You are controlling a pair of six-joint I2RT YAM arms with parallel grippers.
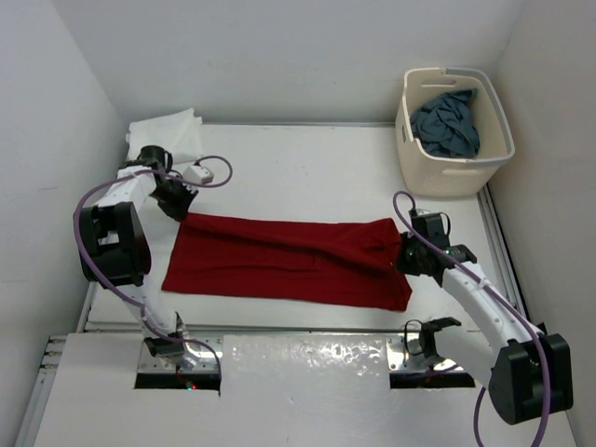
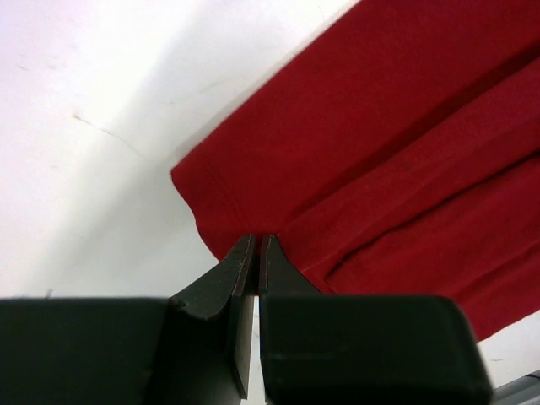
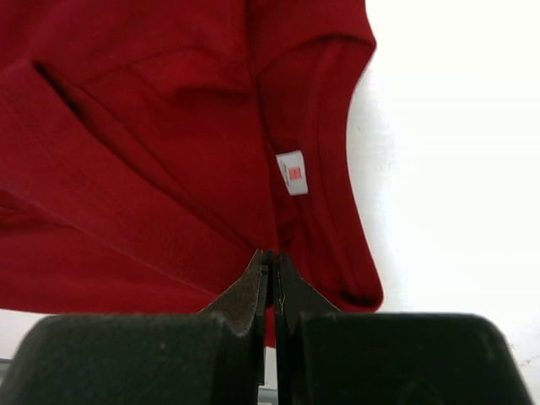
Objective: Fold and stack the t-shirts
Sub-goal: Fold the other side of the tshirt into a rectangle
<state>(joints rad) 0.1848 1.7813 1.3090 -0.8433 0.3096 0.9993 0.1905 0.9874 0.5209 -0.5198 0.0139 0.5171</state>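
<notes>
Red t-shirt (image 1: 289, 261) lies across the middle of the white table (image 1: 307, 168), folded lengthwise into a long flat band, and I have hold of both ends. My left gripper (image 1: 177, 203) is closed tight on the hem edge just beside the far-left corner. My right gripper (image 1: 405, 253) is closed on the neck end, jaws pressed together with only thin cloth between them.

I judge the red t-shirt light, limp and slightly grippy. It will sag wherever I leave it unsupported, so corners and doubled edges are the places to pinch. Both ends should rise together or the layers may slide apart.

Only the overhead view shows the whole band. It also shows the slate-blue t-shirt (image 1: 447, 121) heaped in the cream laundry basket (image 1: 456, 177) at the far right, and a folded white garment at the far-left corner, which I take for the white t-shirt (image 1: 168, 130). Only my right wrist view shows the neckline with its small white label (image 3: 292, 172); my left wrist view adds the hem corner and overlapping fold lines
</notes>
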